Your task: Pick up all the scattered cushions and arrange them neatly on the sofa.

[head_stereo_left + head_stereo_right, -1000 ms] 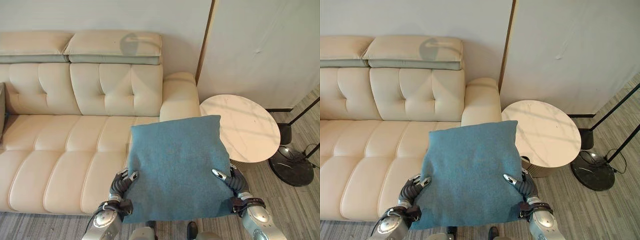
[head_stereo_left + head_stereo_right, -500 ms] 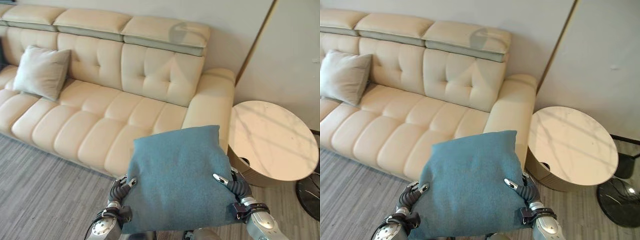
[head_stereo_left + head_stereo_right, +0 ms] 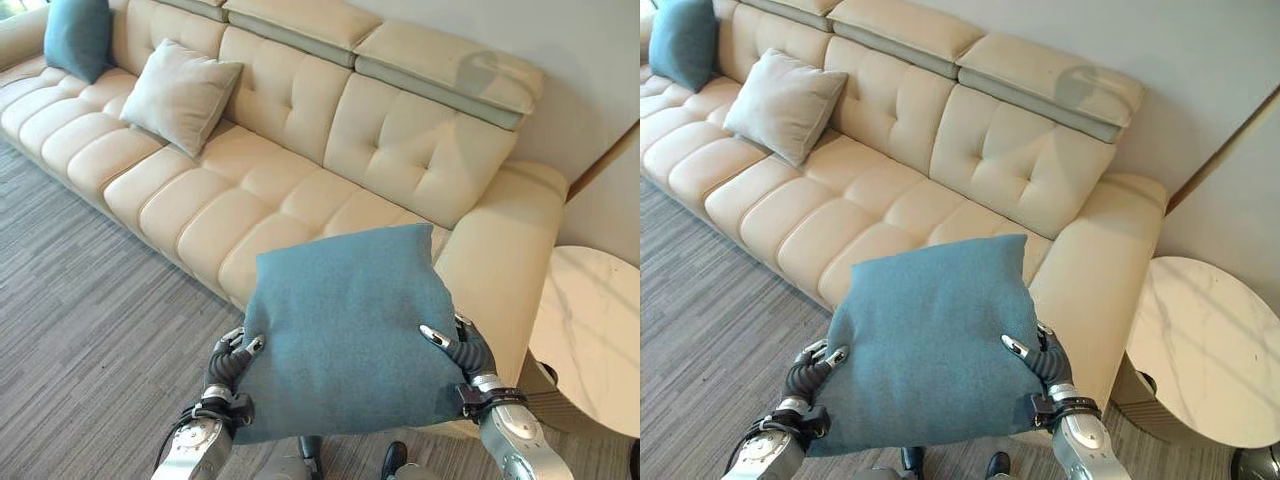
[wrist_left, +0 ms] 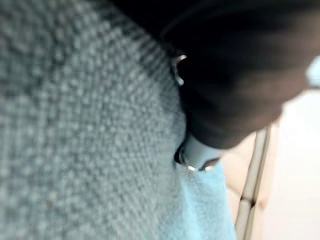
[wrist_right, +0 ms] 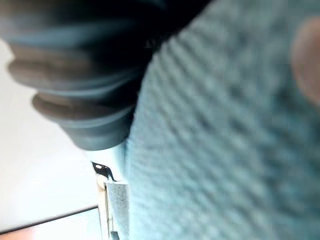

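the left hand [image 3: 232,362] and the right hand [image 3: 458,348] grip the two lower sides of a teal cushion [image 3: 345,325], each with a thumb pinched onto the top face and the fingers hidden beneath the cloth. the teal cushion is held flat in the air in front of the robot, over the front edge of the sofa's right end and the floor beside it. in both wrist views the woven teal fabric lies right against the dark ribbed covers.

past it stands one cream sofa [image 3: 300,160] with tufted back panels. two more cushions rest on it: a beige cushion [image 3: 178,95] leaning against the backrest on the left part of the seat, and a second teal cushion [image 3: 78,36] at the far left end. that makes three cushions, two teal and one beige.

one round pale side surface [image 3: 1215,350] stands just beside the sofa's right armrest. the grey striped floor [image 3: 90,330] runs along the front. no writing can be read anywhere.
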Controlling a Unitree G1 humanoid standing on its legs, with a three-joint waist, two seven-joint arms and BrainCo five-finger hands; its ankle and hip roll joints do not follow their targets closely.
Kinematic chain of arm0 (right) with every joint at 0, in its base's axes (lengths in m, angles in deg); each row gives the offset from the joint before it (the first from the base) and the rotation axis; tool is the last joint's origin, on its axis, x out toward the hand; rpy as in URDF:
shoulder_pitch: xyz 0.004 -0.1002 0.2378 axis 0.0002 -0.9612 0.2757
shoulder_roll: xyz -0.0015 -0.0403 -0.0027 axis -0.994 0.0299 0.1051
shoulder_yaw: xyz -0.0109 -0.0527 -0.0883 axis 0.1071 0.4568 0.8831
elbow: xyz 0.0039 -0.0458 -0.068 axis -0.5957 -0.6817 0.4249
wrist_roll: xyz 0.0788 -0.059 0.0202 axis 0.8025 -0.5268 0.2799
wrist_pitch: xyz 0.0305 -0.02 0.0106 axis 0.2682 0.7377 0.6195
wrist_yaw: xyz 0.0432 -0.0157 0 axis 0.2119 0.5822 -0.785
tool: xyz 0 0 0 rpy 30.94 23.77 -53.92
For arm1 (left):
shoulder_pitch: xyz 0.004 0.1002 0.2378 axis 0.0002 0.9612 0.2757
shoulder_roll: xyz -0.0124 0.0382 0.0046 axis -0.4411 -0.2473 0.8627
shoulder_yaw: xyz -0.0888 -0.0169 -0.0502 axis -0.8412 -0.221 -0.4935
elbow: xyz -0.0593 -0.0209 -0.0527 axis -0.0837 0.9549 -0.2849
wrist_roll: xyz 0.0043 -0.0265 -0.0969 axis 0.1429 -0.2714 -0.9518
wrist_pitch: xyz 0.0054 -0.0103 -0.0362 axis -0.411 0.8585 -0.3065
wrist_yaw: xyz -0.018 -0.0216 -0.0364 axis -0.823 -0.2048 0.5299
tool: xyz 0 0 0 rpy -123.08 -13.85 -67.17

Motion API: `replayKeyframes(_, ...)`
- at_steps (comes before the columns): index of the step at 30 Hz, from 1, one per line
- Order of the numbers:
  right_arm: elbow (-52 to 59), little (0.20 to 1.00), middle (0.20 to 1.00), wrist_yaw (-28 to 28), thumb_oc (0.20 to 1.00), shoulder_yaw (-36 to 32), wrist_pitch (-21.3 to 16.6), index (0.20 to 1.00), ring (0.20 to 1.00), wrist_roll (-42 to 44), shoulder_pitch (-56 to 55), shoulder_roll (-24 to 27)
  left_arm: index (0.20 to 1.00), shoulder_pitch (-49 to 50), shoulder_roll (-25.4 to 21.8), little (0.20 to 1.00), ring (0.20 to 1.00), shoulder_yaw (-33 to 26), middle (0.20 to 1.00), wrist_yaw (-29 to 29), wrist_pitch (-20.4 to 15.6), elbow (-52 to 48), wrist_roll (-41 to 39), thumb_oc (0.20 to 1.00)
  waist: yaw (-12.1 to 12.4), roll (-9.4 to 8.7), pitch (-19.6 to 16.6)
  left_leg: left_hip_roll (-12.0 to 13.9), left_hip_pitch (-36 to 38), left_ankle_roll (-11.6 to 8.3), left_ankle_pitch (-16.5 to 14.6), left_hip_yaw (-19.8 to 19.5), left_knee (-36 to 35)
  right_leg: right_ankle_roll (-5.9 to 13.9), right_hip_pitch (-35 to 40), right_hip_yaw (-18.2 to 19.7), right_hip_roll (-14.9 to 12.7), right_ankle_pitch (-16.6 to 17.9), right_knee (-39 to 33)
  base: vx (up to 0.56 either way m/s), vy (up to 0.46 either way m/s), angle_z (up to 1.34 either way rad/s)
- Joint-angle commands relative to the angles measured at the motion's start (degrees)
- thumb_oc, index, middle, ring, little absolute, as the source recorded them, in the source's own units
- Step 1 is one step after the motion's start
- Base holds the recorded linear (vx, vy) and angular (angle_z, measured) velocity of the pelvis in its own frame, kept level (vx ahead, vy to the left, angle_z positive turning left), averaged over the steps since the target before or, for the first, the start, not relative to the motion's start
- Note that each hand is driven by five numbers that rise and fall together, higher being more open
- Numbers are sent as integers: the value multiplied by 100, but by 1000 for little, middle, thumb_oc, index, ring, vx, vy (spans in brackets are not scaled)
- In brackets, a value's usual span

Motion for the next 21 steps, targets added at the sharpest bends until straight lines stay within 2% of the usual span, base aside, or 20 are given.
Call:
replayKeyframes(1,354,200,200,-9,200,28,-428,200,200,-48,415,-43,200,-149,53,200,200,-32,200,50,-490,-727,20,200,-81,-7,-223,247,352,-189,-903,89,-43,15,-270,-47,216,-794,669,16,324,18)
replayKeyframes(2,351,200,200,6,200,21,-439,200,200,-57,409,-83,200,-217,10,200,200,13,200,6,-498,-730,18,200,-109,26,-164,199,401,-110,-956,-20,-43,28,-428,60,106,-799,1145,13,326,46)
replayKeyframes(3,328,200,200,31,200,43,-439,200,200,-107,431,-124,200,-269,-42,200,200,24,200,-54,-519,-739,80,200,-165,60,-60,78,485,35,-1022,-156,-43,75,-783,245,-166,-625,2061,13,322,51)
replayKeyframes(4,327,200,200,31,200,43,-439,200,200,-107,432,-124,200,-269,-42,200,200,24,200,-54,-519,-739,80,200,-164,57,-62,74,483,37,-1022,-154,-43,77,-791,248,-172,-630,2072,13,271,61)
replayKeyframes(5,289,200,200,76,200,52,-460,200,200,-139,443,-160,200,-312,-79,200,200,58,200,-95,-521,-720,123,200,-232,74,-14,24,518,84,-1046,-274,-43,88,-993,574,-131,-556,2448,-27,101,36)
replayKeyframes(6,236,200,200,117,200,72,-490,200,200,-93,514,-203,200,-364,-89,200,200,131,200,-120,-551,-664,138,200,-349,87,13,24,474,61,-968,-453,-43,-90,-1358,1319,459,-802,2358,-29,98,30)
replayKeyframes(7,232,200,200,117,200,71,-492,200,200,-93,518,-203,200,-367,-88,200,200,131,200,-120,-552,-662,138,200,-336,91,-10,31,446,58,-962,-439,-43,-98,-1388,1330,470,-787,2348,15,29,46)
replayKeyframes(8,211,200,200,133,200,41,-503,200,200,32,481,-203,200,-368,-104,200,200,140,200,-74,-551,-659,147,200,-395,86,23,-20,442,18,-884,-671,-43,-131,-1480,1825,861,-885,1829,51,10,83)
replayKeyframes(10,185,200,200,141,200,34,-516,200,200,117,454,-201,200,-389,-106,200,200,146,200,-38,-535,-658,159,200,-402,78,71,-47,456,10,-871,-792,-43,-157,-1435,1925,969,-819,1474,75,-6,94)
replayKeyframes(11,173,200,200,155,200,21,-520,200,200,151,423,-199,200,-375,-107,200,200,137,200,-18,-520,-640,166,200,-411,54,75,-76,429,7,-866,-875,-43,-150,-1488,2074,1113,-682,1072,174,-65,69)
replayKeyframes(12,190,200,200,103,200,-3,-514,200,200,194,307,-160,200,-355,-143,200,200,89,200,34,-483,-606,216,200,-427,-25,94,-172,462,-21,-881,-1059,-43,-44,-1695,2110,1325,-376,610,214,-81,65)
replayKeyframes(13,209,200,200,81,200,-24,-492,200,200,176,259,-131,200,-347,-150,200,200,81,200,81,-460,-600,268,200,-401,-62,86,-220,496,-33,-918,-1083,-43,-22,-1642,1896,1297,-297,408,192,-61,75)
replayKeyframes(14,211,200,200,80,200,-24,-491,200,200,176,256,-131,200,-344,-150,200,200,81,200,81,-458,-603,269,200,-424,-58,93,-217,505,-34,-916,-1108,-43,-22,-1609,1873,1295,-280,367,250,-54,72)
replayKeyframes(17,226,200,200,18,200,-134,-501,200,200,183,53,-113,200,-323,-70,200,200,142,200,237,-501,-655,365,200,-494,-20,-72,-280,755,-31,-1123,-1253,-43,-120,-1294,1984,1304,-242,89,333,-69,73)
replayKeyframes(21,268,200,200,-6,200,-272,-498,200,200,247,-51,-50,200,-322,-49,200,200,196,200,289,-464,-695,313,200,-604,90,-208,-199,920,-95,-1176,-1315,-43,-215,-1072,1966,1352,-315,20,269,-88,47)
